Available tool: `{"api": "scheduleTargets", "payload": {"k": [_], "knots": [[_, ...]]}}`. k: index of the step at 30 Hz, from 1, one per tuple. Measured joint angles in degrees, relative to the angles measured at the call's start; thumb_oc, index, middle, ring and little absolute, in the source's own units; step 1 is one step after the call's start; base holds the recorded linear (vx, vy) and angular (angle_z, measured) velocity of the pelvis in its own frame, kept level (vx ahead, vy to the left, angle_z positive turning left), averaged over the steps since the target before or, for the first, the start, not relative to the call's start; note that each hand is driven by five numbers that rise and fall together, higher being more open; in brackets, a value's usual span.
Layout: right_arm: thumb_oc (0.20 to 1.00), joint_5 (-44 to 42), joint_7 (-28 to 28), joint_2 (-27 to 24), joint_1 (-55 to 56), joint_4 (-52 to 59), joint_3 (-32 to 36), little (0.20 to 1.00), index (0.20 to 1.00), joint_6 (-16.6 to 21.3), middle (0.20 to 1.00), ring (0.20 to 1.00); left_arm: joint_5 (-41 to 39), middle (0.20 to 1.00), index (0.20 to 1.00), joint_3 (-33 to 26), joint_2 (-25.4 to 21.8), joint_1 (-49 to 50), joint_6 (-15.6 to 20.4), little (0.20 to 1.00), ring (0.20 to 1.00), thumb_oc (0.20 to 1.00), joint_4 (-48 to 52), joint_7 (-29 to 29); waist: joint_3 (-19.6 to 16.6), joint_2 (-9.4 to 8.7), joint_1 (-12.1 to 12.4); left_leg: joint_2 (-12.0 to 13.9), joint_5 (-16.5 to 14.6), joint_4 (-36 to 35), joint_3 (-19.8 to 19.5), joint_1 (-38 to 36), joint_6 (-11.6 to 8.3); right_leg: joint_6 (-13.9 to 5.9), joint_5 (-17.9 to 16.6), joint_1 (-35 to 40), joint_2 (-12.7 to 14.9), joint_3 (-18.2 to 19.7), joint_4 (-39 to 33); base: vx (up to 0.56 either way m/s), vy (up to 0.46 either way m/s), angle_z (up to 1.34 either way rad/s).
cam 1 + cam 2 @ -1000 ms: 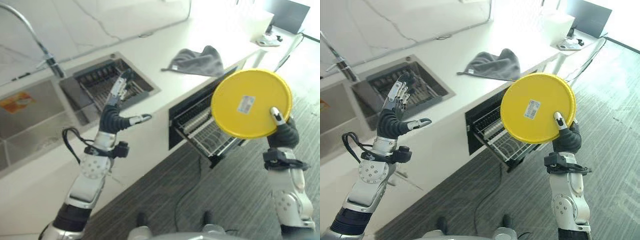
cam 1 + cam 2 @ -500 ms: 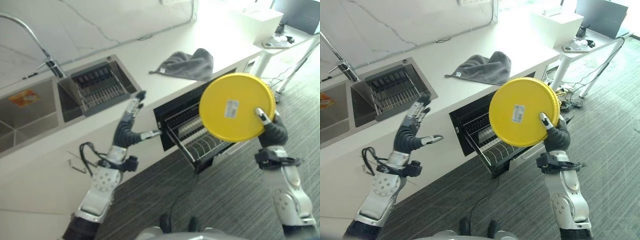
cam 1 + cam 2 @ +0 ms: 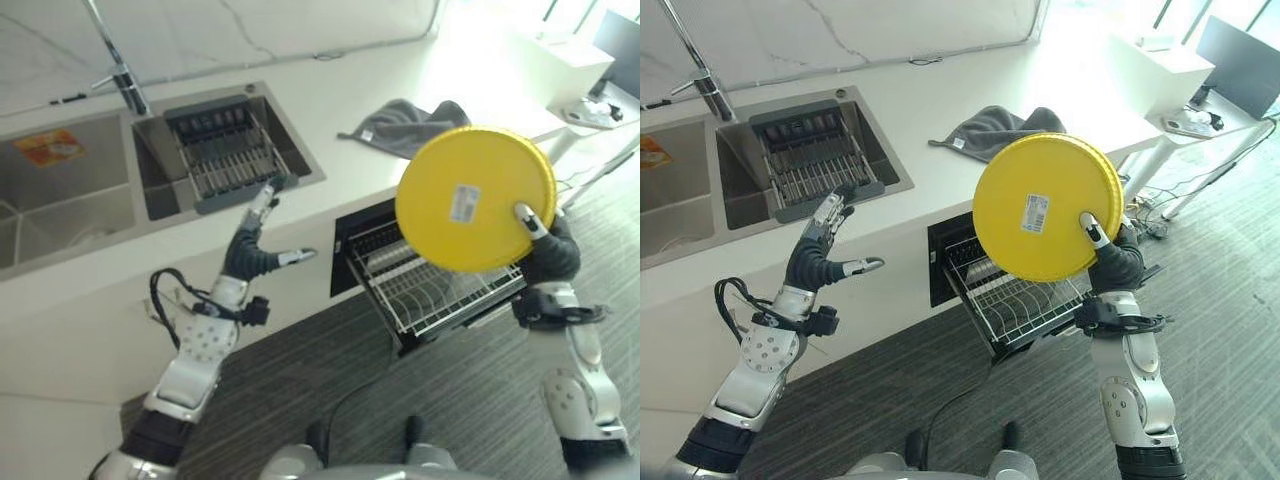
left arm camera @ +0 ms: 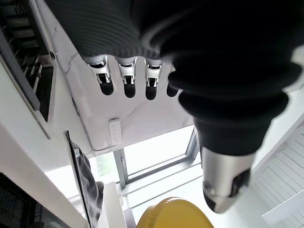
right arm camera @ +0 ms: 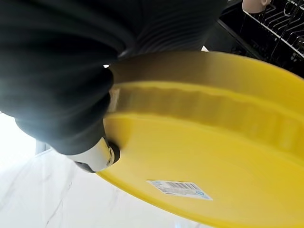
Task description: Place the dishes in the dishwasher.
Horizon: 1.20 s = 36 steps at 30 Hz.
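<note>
Yellow plate (image 3: 474,198), fluted rim close-up.

Yellow plate against a pale kitchen

The plate (image 3: 474,198) is plain bright yellow with a small white printed label; the cloth (image 3: 408,124) near the counter's edge is dark grey; the counter (image 3: 330,95) is white, the wall behind faintly veined; the dishwasher rack (image 3: 435,290) is silvery wire; the floor (image 3: 470,400) is grey, finely striped.
</note>
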<state>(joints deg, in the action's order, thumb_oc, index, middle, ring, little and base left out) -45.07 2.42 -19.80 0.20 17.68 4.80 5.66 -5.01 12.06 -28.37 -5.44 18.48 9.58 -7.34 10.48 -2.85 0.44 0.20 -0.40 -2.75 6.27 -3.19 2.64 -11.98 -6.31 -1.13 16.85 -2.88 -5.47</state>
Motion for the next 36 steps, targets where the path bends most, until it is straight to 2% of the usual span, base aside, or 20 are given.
{"api": "scheduleTargets", "payload": {"k": [1, 3, 4, 5, 6, 7, 8, 9, 11, 13, 16, 19, 20, 21, 24, 26, 27, 31, 35, 36], "knots": [[0.2, 0.01, 0.51, 0.01, -0.02, 0.26, -0.05, 0.2, 0.2, 0.04, 0.2, 0.2, 0.07, 1.0, 1.0, 1.4, 0.01, -0.47, -0.38, 1.0, 1.0, 1.0, 0.07, -0.07, 0.01, -0.25, -0.43, 0.77, 0.09, 0.02, -1.19, -0.07, -0.94, -0.54, -1.88, -0.04, -0.18, 1.08, 0.03, 0.03, -0.528, 0.44], [0.2, -0.01, 2.0, 0.05, -0.07, 0.74, -0.23, 0.2, 0.2, 0.4, 0.2, 0.2, 1.64, 1.0, 1.0, 2.33, -0.61, -0.49, -1.16, 1.0, 1.0, 1.0, 1.04, 0.02, -0.01, -2.3, -1.16, 2.6, 0.7, -0.16, -2.67, 0.02, -3.11, 0.43, -2.94, 0.0, -1.79, 0.86, 0.03, -0.02, -0.531, 0.43], [0.2, -0.02, 2.25, 0.06, -0.19, 0.75, -0.51, 0.2, 0.2, 1.02, 0.2, 0.2, 1.74, 1.0, 1.0, 2.25, -1.88, -0.25, -1.16, 1.0, 1.0, 1.0, 1.97, 0.03, -0.1, -4.12, -0.91, 3.26, 0.9, -0.38, -3.22, 0.03, -4.62, 1.06, -3.42, 0.23, -2.96, 0.45, 0.05, 0.0, -0.591, 0.38], [0.2, -0.03, 2.47, 0.08, -0.26, 0.81, -1.18, 0.2, 0.2, 1.52, 0.2, 0.2, 1.78, 1.0, 1.0, 1.48, -3.25, 0.55, -1.2, 1.0, 1.0, 1.0, 2.58, -0.05, -0.66, -6.44, -0.39, 4.04, 1.24, -1.24, -3.5, -0.05, -6.68, 1.77, -2.23, 0.73, -4.67, -1.63, 0.11, 0.03, -0.528, 0.16], [0.2, -0.1, 2.56, -0.27, -1.05, 0.59, -1.56, 0.2, 0.2, 1.46, 0.2, 0.2, 1.84, 1.0, 1.0, 1.11, -2.75, 1.59, -1.22, 1.0, 1.0, 1.0, 2.62, -0.29, -0.7, -5.91, 0.29, 6.1, 1.54, -1.5, -3.33, -0.1, -8.11, 2.83, -0.27, 0.72, -6.59, -2.42, 0.34, 0.04, -0.425, 0.15], [0.2, -0.15, 3.25, -0.89, -1.84, 0.62, -2.15, 0.2, 0.2, 1.05, 0.2, 0.2, 1.79, 1.0, 1.0, 1.35, -2.35, 3.24, -1.56, 1.0, 1.0, 1.0, 2.78, -0.55, -0.69, -3.83, 0.07, 8.87, 2.28, -1.53, -3.39, 0.33, -9.21, 3.79, -0.15, 0.79, -9.47, -2.74, 0.34, 0.04, -0.284, -0.04], [0.2, -0.07, 3.59, -1.46, -2.41, 0.79, -2.12, 0.2, 0.2, 0.68, 0.2, 0.2, 1.78, 1.0, 1.0, 1.81, -1.98, 5.06, -2.07, 1.0, 1.0, 1.0, 3.03, -0.48, -0.76, -1.79, 0.08, 11.56, 2.5, -1.77, -1.95, 0.01, -9.11, 5.7, -0.04, 0.79, -12.16, -3.18, 0.34, 0.01, -0.234, 0.05], [0.2, -0.02, 3.8, -1.77, -2.74, 0.98, -1.77, 0.2, 0.2, 0.63, 0.2, 0.2, 1.72, 1.0, 1.0, 1.86, -1.18, 6.92, -2.39, 1.0, 1.0, 1.0, 3.21, -0.33, -0.76, 0.12, 0.04, 13.43, 3.67, -1.85, -0.48, 0.12, -7.47, 7.68, 0.31, 0.84, -14.19, -3.75, 0.35, -0.01, -0.261, 0.04], [0.2, 0.49, 4.05, -5.1, -2.08, 1.01, -1.2, 0.2, 0.2, 0.4, 0.2, 0.2, 1.68, 1.0, 1.0, 1.84, 0.05, 9.09, -2.26, 1.0, 1.0, 1.0, 3.01, 0.87, -0.74, 2.88, -0.44, 14.95, 5.74, -1.47, 1.34, 1.36, -6.44, 8.76, 1.26, 0.79, -15.91, -5.28, 0.34, -0.05, -0.182, 0.28], [0.2, 3.9, 4.06, -7.25, 0.48, 1.01, 0.9, 0.2, 0.2, 0.21, 0.2, 0.2, 1.64, 1.0, 1.0, 1.78, 0.68, 12.01, -1.98, 1.0, 1.0, 1.0, 2.34, 2.34, -0.96, 4.13, -1.32, 14.75, 8.29, -0.9, 4.01, 3.11, -6.23, 9.7, 1.66, 0.77, -15.41, -7.83, 0.33, -0.08, -0.046, 0.6], [0.2, 9.71, 3.66, -9.01, 3.26, 1.01, 3.41, 0.2, 0.2, 0.24, 0.2, 0.2, 1.5, 1.0, 1.0, 0.4, 0.51, 17.26, -1.39, 1.0, 1.0, 1.0, -1.02, 3.54, -2.05, 6.53, -1.91, 14.1, 8.04, -1.94, 8.69, 2.99, -6.69, 10.39, 2.3, 0.3, -15.43, -10.8, 0.08, -0.06, 0.048, 0.55], [0.2, 19.95, 2.78, -11.38, 2.13, 1.03, 3.62, 0.2, 0.2, 1.4, 0.2, 0.2, -2.65, 1.0, 1.0, -1.44, 1.22, 20.81, -1.54, 1.0, 1.0, 1.0, -5.99, 2.97, -2.54, 7.99, -0.99, 13.65, 6.48, -2.22, 6.23, 3.29, -8.6, 9.39, 1.55, -0.79, -15.22, -10.06, 0.34, -0.01, 0.086, -0.03], [0.2, 25.06, 2.22, -12.48, 2.08, 0.78, 3.59, 0.2, 0.2, 1.63, 0.2, 0.2, -5.35, 1.0, 1.0, -3.1, 3.95, 22.47, -2.72, 1.0, 1.0, 1.0, -15.06, 2.79, -2.55, 7.73, -0.78, 12.86, 5.2, -2.31, 6.1, 3.13, -9.95, 8.61, 1.28, -0.63, -14.24, -10.14, 0.33, -0.01, 0.111, 0.07], [0.2, 28.52, 2.17, -12.7, 2.06, 0.49, 3.54, 0.2, 0.2, 1.82, 0.2, 0.2, -5.91, 1.0, 1.0, -3.85, 5.96, 22.25, -4.01, 1.0, 1.0, 1.0, -24.25, 2.05, -2.62, 7.2, -0.86, 11.75, 5.18, -2.31, 5.93, 3.1, -9.92, 7.96, 1.16, -0.44, -13.16, -10.26, 0.32, 0.0, 0.121, 0.13], [0.2, 37.21, 2.57, -14.17, 1.82, -1.52, 3.05, 0.2, 0.2, 3.09, 0.2, 0.2, -6.05, 1.0, 1.0, -4.6, 7.98, 22.77, -6.31, 1.0, 1.0, 1.0, -40.84, 1.18, -2.74, 5.4, -0.71, 9.65, 4.58, -2.24, 5.44, 2.93, -8.96, 7.12, 0.82, 0.03, -11.06, -10.56, 0.33, 0.01, 0.095, 0.14], [0.2, 42.77, 2.76, -16.64, 1.72, -2.02, 2.41, 0.2, 0.2, 3.83, 0.2, 0.2, -6.51, 1.0, 1.0, -6.23, 9.54, 22.71, -7.36, 1.0, 1.0, 1.0, -46.88, 1.22, -2.91, 4.75, 0.14, 8.71, 4.41, -2.22, 5.37, 2.73, -8.6, 6.63, 0.68, 0.33, -10.05, -10.67, 0.33, 0.01, 0.06, 0.1], [0.2, 47.18, 2.93, -17.08, 1.21, -3.34, 2.26, 0.2, 0.2, 5.06, 0.2, 0.2, -8.62, 1.0, 1.0, -10.06, 12.42, 21.82, -8.61, 1.0, 1.0, 1.0, -51.74, 1.35, -3.01, 4.38, 0.25, 8.17, 4.2, -2.21, 5.36, 2.03, -8.26, 6.22, 0.78, 1.22, -9.48, -10.99, 0.32, 0.03, 0.038, 0.12], [0.2, 57.67, 3.72, -19.54, 1.04, -6.01, 2.25, 0.2, 0.2, 7.6, 0.2, 0.2, -14.62, 1.0, 1.0, -17.86, 16.63, 19.16, -10.96, 1.0, 1.0, 1.0, -62.9, 3.15, -4.21, 2.34, 0.26, 7.88, 3.85, -2.24, 4.93, 1.41, -7.86, 5.78, 1.16, 2.2, -9.17, -11.63, 0.33, 0.08, 0.024, 0.08], [0.2, 63.07, 3.56, -24.15, 0.5, -6.42, 2.26, 0.2, 0.2, 10.57, 0.2, 0.2, -18.74, 1.0, 1.0, -21.81, 16.66, 18.0, -14.82, 1.0, 1.0, 1.0, -67.15, 3.74, -5.79, 0.87, 0.55, 7.77, 3.05, -1.45, 4.05, 0.15, -7.81, 5.31, 2.56, 3.78, -9.61, -11.72, 0.86, 0.05, -0.007, 0.04], [0.2, 63.06, 3.48, -25.03, 0.02, -7.56, 1.54, 0.2, 0.2, 11.32, 0.2, 0.2, -19.99, 1.0, 1.0, -22.25, 16.6, 17.1, -15.22, 1.0, 1.0, 1.0, -68.86, 3.61, -5.71, 0.78, 0.67, 7.84, 1.86, 1.42, 3.85, 1.3, -7.84, 5.22, 3.63, 2.85, -9.44, -11.51, 3.04, -0.02, -0.019, -0.05]]}}
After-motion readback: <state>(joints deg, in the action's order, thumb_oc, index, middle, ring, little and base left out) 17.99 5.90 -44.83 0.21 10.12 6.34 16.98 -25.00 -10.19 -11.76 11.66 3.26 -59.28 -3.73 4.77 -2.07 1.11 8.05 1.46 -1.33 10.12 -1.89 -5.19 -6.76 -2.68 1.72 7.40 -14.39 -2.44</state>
